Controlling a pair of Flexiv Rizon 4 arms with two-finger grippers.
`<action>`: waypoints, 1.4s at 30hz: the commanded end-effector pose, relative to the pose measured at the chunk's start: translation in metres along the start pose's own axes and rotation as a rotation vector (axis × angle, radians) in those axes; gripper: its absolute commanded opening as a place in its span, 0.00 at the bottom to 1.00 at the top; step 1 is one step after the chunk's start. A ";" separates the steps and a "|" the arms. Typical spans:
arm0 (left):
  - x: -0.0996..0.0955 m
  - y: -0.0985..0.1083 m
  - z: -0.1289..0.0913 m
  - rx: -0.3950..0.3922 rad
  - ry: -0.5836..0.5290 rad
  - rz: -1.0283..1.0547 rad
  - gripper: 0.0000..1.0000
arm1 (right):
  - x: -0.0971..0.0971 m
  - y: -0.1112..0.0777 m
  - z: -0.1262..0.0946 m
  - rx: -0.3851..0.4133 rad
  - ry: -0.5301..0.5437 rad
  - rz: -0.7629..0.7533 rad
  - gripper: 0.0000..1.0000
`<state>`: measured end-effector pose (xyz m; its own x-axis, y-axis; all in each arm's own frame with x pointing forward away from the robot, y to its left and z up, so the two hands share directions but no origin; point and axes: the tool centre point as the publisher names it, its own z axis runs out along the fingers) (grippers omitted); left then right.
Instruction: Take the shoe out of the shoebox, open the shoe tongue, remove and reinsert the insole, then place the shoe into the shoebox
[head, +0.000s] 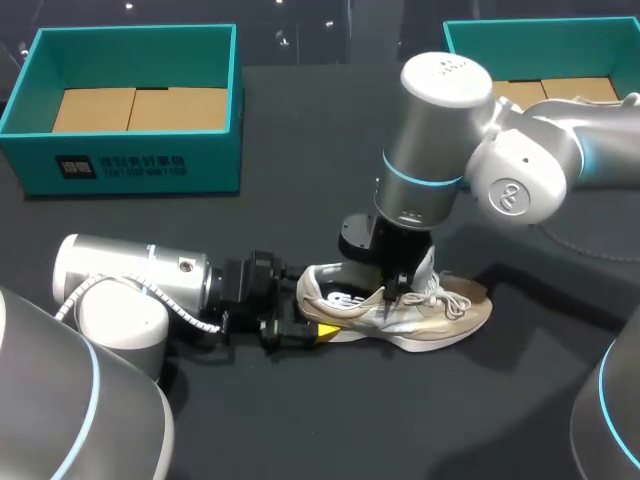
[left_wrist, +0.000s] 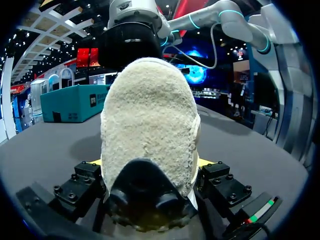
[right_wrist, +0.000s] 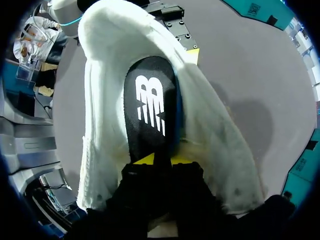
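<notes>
Shoe (head: 440, 315) upright on its sole on the dark matte table (head: 300, 130), outside the boxes.
My left gripper (head: 318, 330) is clamped on the fleecy cream heel from both sides. My right gripper (right_wrist: 163, 160) dips into the padded opening onto the smooth black insole (right_wrist: 150, 105). I cannot tell whether it grips.

The shoe (head: 445, 318) has rough, fuzzy cream cloth at its heel and a soft white padded lining, its insole (right_wrist: 150, 107) looks like smooth matt black fabric, the shoebox (head: 215, 160) is matt teal cardboard with plain brown card inside, and the table (head: 300, 130) is dark and matt.
</notes>
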<state>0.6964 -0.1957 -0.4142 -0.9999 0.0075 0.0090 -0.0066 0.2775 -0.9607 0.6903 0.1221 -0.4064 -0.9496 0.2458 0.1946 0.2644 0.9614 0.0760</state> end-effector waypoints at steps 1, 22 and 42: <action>0.001 -0.001 -0.001 -0.001 -0.002 0.000 0.00 | 0.008 -0.008 0.033 -0.018 -0.001 0.012 0.00; 0.001 -0.001 -0.001 -0.001 -0.002 0.000 0.00 | -0.002 -0.023 -0.030 -0.332 -0.085 -0.108 0.00; 0.001 -0.001 -0.001 -0.001 -0.002 0.000 0.00 | 0.008 0.034 -0.063 -0.336 -0.073 -0.373 0.00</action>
<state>0.6965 -0.1960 -0.4134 -0.9999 0.0066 0.0087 -0.0066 0.2775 -0.9607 0.6995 0.1358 -0.3423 -0.9966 -0.0796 0.0205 -0.0609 0.8824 0.4665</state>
